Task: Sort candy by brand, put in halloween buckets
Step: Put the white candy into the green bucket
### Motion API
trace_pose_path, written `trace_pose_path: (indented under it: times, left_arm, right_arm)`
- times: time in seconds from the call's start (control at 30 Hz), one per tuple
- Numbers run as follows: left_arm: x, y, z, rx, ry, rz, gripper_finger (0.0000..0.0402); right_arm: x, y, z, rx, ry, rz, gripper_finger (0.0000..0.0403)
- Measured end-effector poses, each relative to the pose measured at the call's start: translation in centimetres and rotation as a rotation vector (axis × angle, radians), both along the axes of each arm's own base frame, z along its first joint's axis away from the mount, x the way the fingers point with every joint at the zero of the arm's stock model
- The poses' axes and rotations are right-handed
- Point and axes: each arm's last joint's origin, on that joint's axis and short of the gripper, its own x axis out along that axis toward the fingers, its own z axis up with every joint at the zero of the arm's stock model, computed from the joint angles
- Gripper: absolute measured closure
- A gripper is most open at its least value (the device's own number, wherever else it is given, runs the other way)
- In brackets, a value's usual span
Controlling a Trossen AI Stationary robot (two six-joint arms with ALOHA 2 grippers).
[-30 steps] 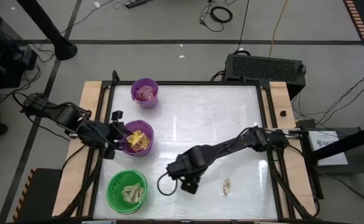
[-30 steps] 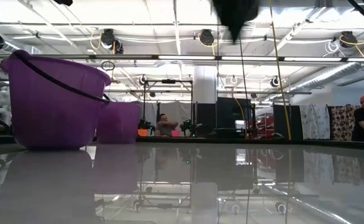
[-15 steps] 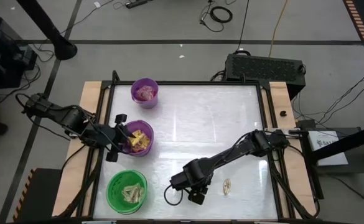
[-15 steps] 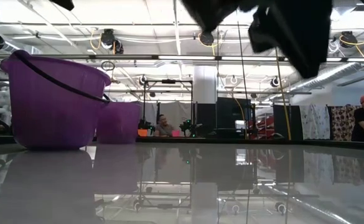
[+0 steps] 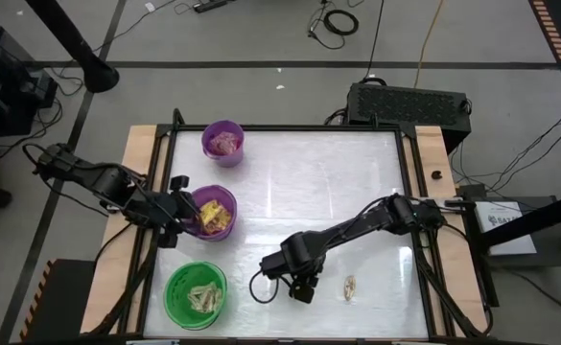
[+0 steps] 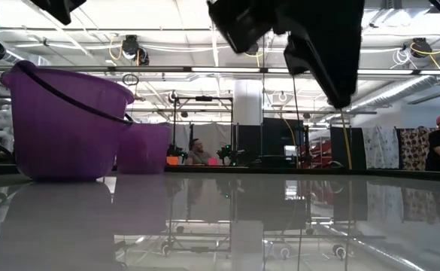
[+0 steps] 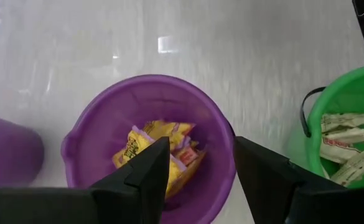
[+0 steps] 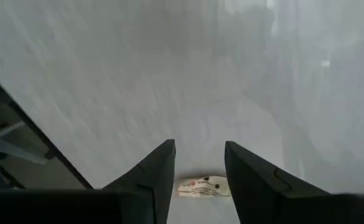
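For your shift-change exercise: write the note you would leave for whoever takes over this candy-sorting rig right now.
Left end effector: open, empty, over the wide purple bucket of yellow packets.
Right end effector: fingers apart, empty, above the table near the last loose tan candy.
Done: pink candy in the small purple bucket; tan pieces in the green bucket.
Left: pick up that tan candy; it likely belongs in the green bucket.

black box [image 5: 409, 101] beyond table | cable coil [image 5: 340, 20] on floor | person [image 6: 439, 143] in room
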Motion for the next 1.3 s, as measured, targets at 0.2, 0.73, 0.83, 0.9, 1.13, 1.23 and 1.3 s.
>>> trace_pose_path:
  times: [0.2,0.73,0.83,0.9,1.13,1.23,1.3]
  left_arm:
    - [-0.1,0.0,0.1,-0.020,-0.010,0.022,0.0217]
    - [-0.1,0.0,0.1,-0.033,-0.012,0.034,0.0217]
    - [0.0,0.0,0.1,-0.032,-0.015,0.035,0.0217]
    - [0.0,0.0,0.1,-0.033,-0.014,0.038,0.0217]
    - [0.0,0.0,0.1,-0.035,-0.013,0.042,0.0217]
    - [0.0,0.0,0.1,-0.034,-0.014,0.040,0.0217]
    - [0.0,0.0,0.1,-0.029,-0.015,0.035,0.0217]
  right_arm:
    - [-0.1,-1.9,2.1,-0.053,-0.107,-0.014,0.0271]
    - [-10.8,-5.4,0.4,0.021,-0.276,-0.526,0.0271]
    - [-12.6,-5.1,0.2,-0.015,-0.294,-0.601,0.0271]
    - [-13.3,-4.5,-0.2,-0.014,-0.296,-0.658,0.0271]
    - [-14.1,-2.1,-1.9,0.055,-0.266,-0.751,0.0271]
    - [-14.4,-1.7,-2.1,0.055,-0.257,-0.769,0.0271]
    - [-14.5,-1.6,-2.1,0.054,-0.256,-0.770,0.0271]
